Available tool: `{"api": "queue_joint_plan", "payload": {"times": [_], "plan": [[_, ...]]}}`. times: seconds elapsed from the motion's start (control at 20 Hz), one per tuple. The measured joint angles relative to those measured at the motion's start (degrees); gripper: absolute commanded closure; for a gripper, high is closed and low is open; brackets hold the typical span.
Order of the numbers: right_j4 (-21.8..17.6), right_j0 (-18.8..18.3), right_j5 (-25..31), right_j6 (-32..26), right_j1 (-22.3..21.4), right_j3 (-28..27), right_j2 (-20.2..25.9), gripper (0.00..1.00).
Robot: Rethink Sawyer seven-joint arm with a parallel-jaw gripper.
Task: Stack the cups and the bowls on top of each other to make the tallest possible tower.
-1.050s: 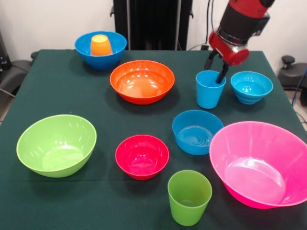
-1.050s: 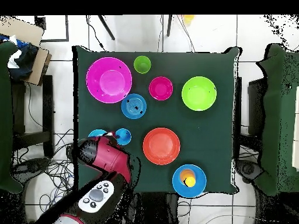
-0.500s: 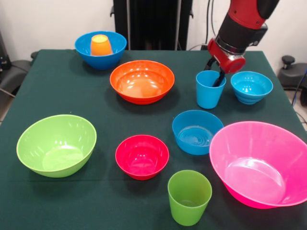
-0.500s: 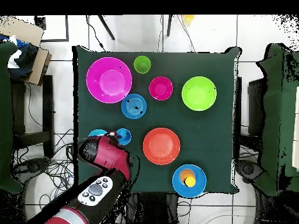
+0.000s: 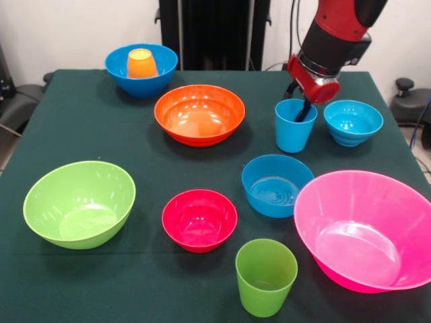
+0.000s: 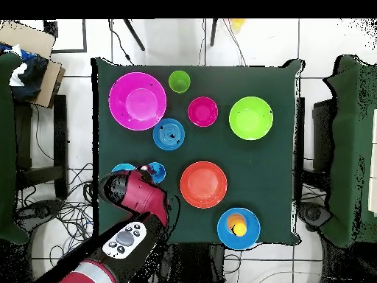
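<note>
My gripper (image 5: 299, 101) hangs over the light blue cup (image 5: 293, 131), open, with one finger inside the cup and the other behind its far wall. The cup stands upright on the table beside the small turquoise bowl (image 5: 353, 122). An orange cup (image 5: 141, 64) sits upside down in the large blue bowl (image 5: 118, 73). The green cup (image 5: 265, 277) stands near the front edge. Spread around are the orange bowl (image 5: 199, 114), medium blue bowl (image 5: 276, 185), red bowl (image 5: 199, 220), lime green bowl (image 5: 79, 204) and pink bowl (image 5: 363, 229). From overhead the arm (image 6: 136, 197) covers part of the light blue cup (image 6: 157, 175).
A dark green cloth (image 5: 67, 128) covers the table. Other cloth-covered tables stand at both sides of the table (image 6: 339, 147), and cables lie on the tiled floor beside the robot's base.
The gripper has come down and shifted slightly left, so one finger now reaches deeper into the light blue cup. The cup and the bowls have not moved.
</note>
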Motion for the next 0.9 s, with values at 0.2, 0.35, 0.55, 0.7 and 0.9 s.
{"api": "queue_joint_plan", "payload": {"times": [0.2, 0.35, 0.55, 0.7, 0.9], "plan": [[0.0, -0.7, 0.0, 0.0, 0.0, 0.0, 0.0, 0.00], [0.0, -0.9, 0.0, 0.0, 0.0, 0.0, 0.0, 0.00], [0.0, -1.0, 0.0, 0.0, 0.0, 0.0, 0.0, 0.00], [0.0, -1.1, 0.0, 0.0, 0.2, 0.0, 0.0, 0.00], [0.0, -1.1, 0.0, 0.0, 0.5, 0.0, 0.0, 0.00]]}}
